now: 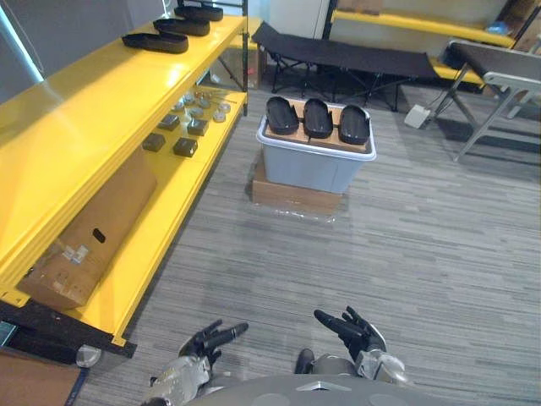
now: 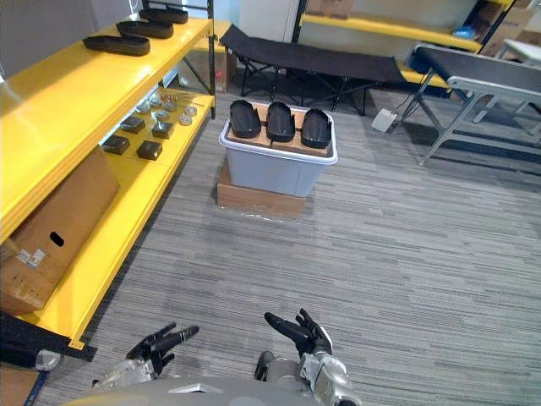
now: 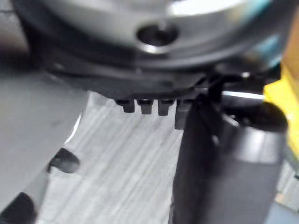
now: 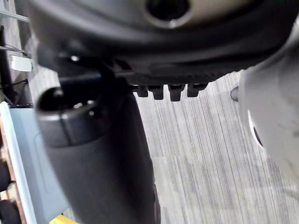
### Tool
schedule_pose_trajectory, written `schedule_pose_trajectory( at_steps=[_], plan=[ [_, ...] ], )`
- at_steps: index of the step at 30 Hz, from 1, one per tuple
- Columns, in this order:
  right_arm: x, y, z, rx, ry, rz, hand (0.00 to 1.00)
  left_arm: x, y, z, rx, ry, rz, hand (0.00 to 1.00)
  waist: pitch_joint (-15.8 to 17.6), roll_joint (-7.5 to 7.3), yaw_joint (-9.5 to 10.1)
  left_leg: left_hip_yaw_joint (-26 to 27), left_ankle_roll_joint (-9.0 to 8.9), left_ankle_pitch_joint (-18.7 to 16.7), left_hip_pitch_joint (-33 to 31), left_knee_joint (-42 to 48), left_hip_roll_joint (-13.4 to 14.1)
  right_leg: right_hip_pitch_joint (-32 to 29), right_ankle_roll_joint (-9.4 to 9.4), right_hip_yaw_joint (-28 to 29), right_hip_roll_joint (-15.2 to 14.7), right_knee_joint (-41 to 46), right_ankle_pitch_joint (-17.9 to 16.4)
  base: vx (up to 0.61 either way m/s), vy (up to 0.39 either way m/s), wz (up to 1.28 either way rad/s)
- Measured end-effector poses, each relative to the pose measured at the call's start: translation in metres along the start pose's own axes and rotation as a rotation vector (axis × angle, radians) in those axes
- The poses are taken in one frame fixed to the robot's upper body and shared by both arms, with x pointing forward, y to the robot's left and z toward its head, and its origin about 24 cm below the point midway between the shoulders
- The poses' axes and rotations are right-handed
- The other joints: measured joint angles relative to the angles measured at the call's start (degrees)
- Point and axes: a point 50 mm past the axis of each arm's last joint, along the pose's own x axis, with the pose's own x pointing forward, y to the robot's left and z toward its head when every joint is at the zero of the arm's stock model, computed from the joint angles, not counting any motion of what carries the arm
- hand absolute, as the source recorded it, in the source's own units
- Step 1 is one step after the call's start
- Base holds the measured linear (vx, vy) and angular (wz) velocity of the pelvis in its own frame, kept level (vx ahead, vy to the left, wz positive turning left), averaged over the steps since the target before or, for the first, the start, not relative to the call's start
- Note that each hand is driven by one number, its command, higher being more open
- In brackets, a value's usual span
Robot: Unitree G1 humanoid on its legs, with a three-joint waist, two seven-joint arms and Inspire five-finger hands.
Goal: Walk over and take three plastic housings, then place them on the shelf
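The left hand (image 1: pixel 210 340) and right hand (image 1: pixel 353 332) are held low in front, fingers loosely spread and empty, while three black plastic housings (image 1: pixel 318 119) lie side by side atop the grey bin (image 1: pixel 314 167) ahead — open carpet (image 1: pixel 397 245) lies between, and the yellow shelf (image 1: pixel 93 97) runs along the left.

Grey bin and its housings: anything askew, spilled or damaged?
Nothing stands out. Three black housings lie side by side on the board atop the grey bin, which rests on a flat cardboard box.
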Motion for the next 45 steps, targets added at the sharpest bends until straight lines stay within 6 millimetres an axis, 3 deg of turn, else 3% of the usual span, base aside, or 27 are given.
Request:
schedule_pose_trajectory(
  at_steps=[1,3,5,7,9,10,11,13,14,15,18,20,21,23,24,25,28,30,32,33,35,36,38,39,41,43,45],
  plan=[
    [-0.001,-0.008,0.0,-0.018,0.014,-0.02,1.0,0.002,-0.005,0.004,-0.034,-0.023,-0.014,1.0,1.3,0.81,-0.17,-2.6,-0.29,-0.1,-4.0,7.8,-0.3,4.0,-1.27,0.2,1.2,-2.3,-0.8,0.52,-0.258,-0.12],
    [-0.003,-0.015,-0.005,-0.053,0.045,-0.037,1.0,0.003,-0.014,0.007,-0.07,-0.044,-0.04,1.0,1.6,0.89,0.53,-3.7,-0.84,-1.1,-8.0,8.1,-5.2,8.4,-1.68,1.7,0.9,-4.8,-1.3,0.47,-0.171,-0.46],
    [0.0,-0.012,0.001,-0.055,0.031,-0.032,1.0,0.004,-0.023,0.01,-0.1,-0.082,-0.066,1.0,1.9,0.33,3.06,-2.2,-0.81,-2.0,-10.9,-5.3,-10.7,10.9,-1.5,5.4,0.5,-7.6,-1.2,0.39,-0.044,-1.01],
    [0.005,-0.001,0.012,-0.052,0.002,-0.003,1.0,0.004,-0.026,0.013,-0.123,-0.108,-0.073,1.0,2.9,-0.73,3.77,-3.2,-0.78,0.8,-11.9,-24.2,-15.2,12.0,-0.86,8.0,0.1,-9.2,-1.6,0.37,0.035,-0.79],
    [0.008,0.006,0.02,-0.055,-0.023,0.017,1.0,0.003,-0.025,0.011,-0.157,-0.112,-0.06,1.0,3.9,-0.93,4.94,-7.4,-2.12,10.2,-11.6,-45.6,-17.7,13.8,0.09,10.8,0.9,-10.6,-3.0,0.39,0.115,-0.58],
    [0.008,0.006,0.021,-0.057,-0.029,0.017,1.0,0.003,-0.024,0.01,-0.165,-0.112,-0.056,1.0,4.3,-0.6,5.08,-7.6,-2.41,11.5,-11.5,-47.2,-17.5,14.6,0.61,11.3,1.3,-10.7,-3.8,0.33,0.158,-0.44],
    [0.008,0.006,0.023,-0.058,-0.032,0.016,1.0,0.001,-0.018,0.003,-0.164,-0.087,-0.034,1.0,5.1,0.59,5.45,-7.3,-1.13,14.9,-10.4,-47.1,-16.5,16.7,1.11,12.4,2.1,-9.6,-6.2,0.32,0.18,-0.3],
    [0.008,0.012,0.018,-0.057,-0.022,0.035,1.0,-0.003,-0.004,-0.002,-0.181,-0.079,0.007,1.0,5.6,-2.45,5.66,-4.8,1.57,19.0,-9.8,-44.7,-17.5,17.5,2.11,12.8,0.0,-6.2,-10.9,0.34,0.149,-0.08],
    [0.008,0.016,0.017,-0.054,-0.02,0.044,1.0,-0.004,0.004,0.005,-0.167,-0.095,0.024,1.0,6.1,-4.25,5.78,-3.0,2.39,18.4,-10.5,-42.4,-18.8,17.4,2.22,12.5,-1.9,-4.5,-13.3,0.38,0.088,0.14],
    [0.009,0.018,0.018,-0.06,-0.024,0.049,1.0,-0.004,0.007,0.008,-0.16,-0.104,0.034,1.0,5.6,-6.07,6.11,-2.4,5.43,15.8,-11.6,-39.2,-20.2,17.4,2.86,12.5,-3.0,-3.1,-14.4,0.39,0.075,0.13],
    [0.01,0.019,0.02,-0.078,-0.026,0.058,1.0,-0.004,0.007,0.003,-0.163,-0.093,0.058,1.0,5.3,-5.23,5.94,-1.6,6.69,12.1,-11.0,-37.1,-20.9,13.1,4.2,12.7,-4.6,8.6,-13.6,0.35,0.11,-0.04],
    [0.009,0.027,0.015,-0.092,-0.018,0.087,1.0,-0.005,0.01,-0.002,-0.151,-0.076,0.067,1.0,5.2,-5.05,5.81,-1.4,7.68,10.9,-5.9,-40.7,-22.2,4.7,17.73,12.4,-8.1,29.1,-8.4,0.36,0.144,-0.01],
    [0.009,0.028,0.012,-0.095,-0.011,0.091,1.0,-0.005,0.011,-0.002,-0.15,-0.074,0.07,1.0,5.2,-5.15,5.82,-1.5,7.67,10.2,-4.4,-41.2,-22.7,3.1,18.33,12.1,-9.5,33.6,-8.1,0.36,0.119,-0.01],
    [0.008,0.029,0.006,-0.125,0.007,0.093,1.0,-0.007,0.012,-0.006,-0.128,-0.06,0.077,1.0,5.2,-4.69,5.48,-1.4,7.79,8.5,0.3,-43.0,-23.4,-1.2,13.15,5.7,-14.9,40.5,-11.0,0.38,0.098,-0.1],
    [0.009,0.028,0.011,-0.13,-0.021,0.091,1.0,-0.006,0.01,-0.006,-0.11,-0.054,0.07,1.0,4.9,-4.12,5.03,-1.6,7.77,7.4,1.6,-43.2,-23.2,-3.2,10.26,2.5,-16.5,37.9,-12.8,0.36,0.065,0.07],
    [0.009,0.028,0.015,-0.133,-0.037,0.087,1.0,-0.006,0.008,-0.008,-0.096,-0.045,0.063,1.0,4.7,-3.34,4.26,-2.6,7.66,6.5,2.3,-42.7,-22.4,-4.8,9.22,0.9,-16.4,31.9,-13.4,0.28,0.024,0.23],
    [0.009,0.026,0.02,-0.131,-0.078,0.084,1.0,-0.002,-0.001,0.0,-0.066,-0.046,0.027,1.0,4.5,-1.74,3.21,-6.0,6.27,4.2,2.2,-40.1,-19.3,-7.4,10.88,3.3,-14.1,15.3,-12.0,0.3,-0.095,0.58],
    [0.008,0.028,0.016,-0.125,-0.074,0.087,1.0,-0.001,-0.002,0.002,-0.055,-0.039,0.009,1.0,4.5,-1.93,2.84,-8.9,4.24,2.1,2.2,-37.7,-17.8,-7.4,10.74,6.7,-12.9,5.4,-6.4,0.3,-0.211,0.65],
    [0.007,0.033,0.01,-0.12,-0.06,0.098,1.0,-0.002,0.003,0.002,-0.058,-0.041,0.02,1.0,3.3,-4.12,3.1,-10.3,1.8,0.3,3.1,-36.5,-17.4,-6.7,10.67,8.2,-12.2,0.0,1.5,0.31,-0.349,0.55],
    [0.004,0.036,-0.001,-0.118,-0.04,0.104,1.0,-0.005,0.012,-0.002,-0.053,-0.03,0.043,1.0,1.9,-7.05,3.13,-11.4,0.17,-1.7,3.5,-36.0,-18.4,-6.0,9.13,7.7,-12.2,-1.0,6.6,0.42,-0.555,0.46],
    [0.004,0.026,0.003,-0.136,-0.045,0.079,1.0,-0.004,0.008,-0.009,-0.081,-0.013,0.049,1.0,1.9,-3.94,3.7,-11.9,-1.32,-3.5,3.8,-33.6,-15.3,-5.0,8.01,5.9,-9.8,0.5,5.1,0.3,-0.401,0.15],
    [0.004,0.018,0.01,-0.144,-0.062,0.058,1.0,-0.003,0.002,-0.015,-0.094,0.002,0.039,1.0,1.9,-1.15,3.25,-12.1,-2.62,-4.4,3.9,-32.6,-12.5,-3.9,6.83,4.4,-7.4,0.1,2.6,0.22,-0.267,0.11],
    [0.004,0.013,0.015,-0.154,-0.079,0.037,1.0,-0.002,-0.002,-0.015,-0.108,-0.003,0.031,1.0,2.3,0.77,2.5,-11.7,-4.16,-3.3,0.5,-25.5,-10.5,-2.4,5.69,3.0,-5.8,-0.3,0.8,0.19,-0.279,0.38],
    [0.002,0.005,0.015,-0.157,-0.08,0.009,1.0,-0.002,-0.003,-0.015,-0.115,-0.014,0.027,1.0,3.4,0.75,2.59,-10.8,-5.45,-1.3,-3.1,-17.4,-8.6,0.7,4.96,1.9,-5.0,-2.4,0.0,0.15,-0.243,0.44],
    [-0.001,0.001,0.01,-0.149,-0.075,-0.013,1.0,-0.002,-0.002,-0.011,-0.113,-0.036,0.03,1.0,3.6,0.61,2.72,-6.2,-4.93,-0.8,-5.0,-13.5,-6.5,4.1,5.12,0.9,-4.9,-5.1,-0.2,0.14,-0.179,0.27],
    [-0.009,-0.005,0.019,-0.121,-0.164,-0.039,1.0,-0.005,0.004,-0.012,-0.106,-0.048,0.048,1.0,3.6,0.63,1.67,0.9,-3.12,0.1,-5.1,-20.9,-4.3,6.9,6.07,-0.3,-5.5,-7.5,-0.2,0.16,-0.097,0.19],
    [-0.015,-0.002,0.032,-0.136,-0.25,-0.036,1.0,-0.006,0.007,-0.016,-0.107,-0.04,0.059,1.0,3.6,0.65,0.68,2.7,-2.84,3.0,-4.7,-29.2,-4.4,6.5,6.75,-0.3,-5.8,-7.9,-0.1,0.17,0.057,-0.06]
  ],
)
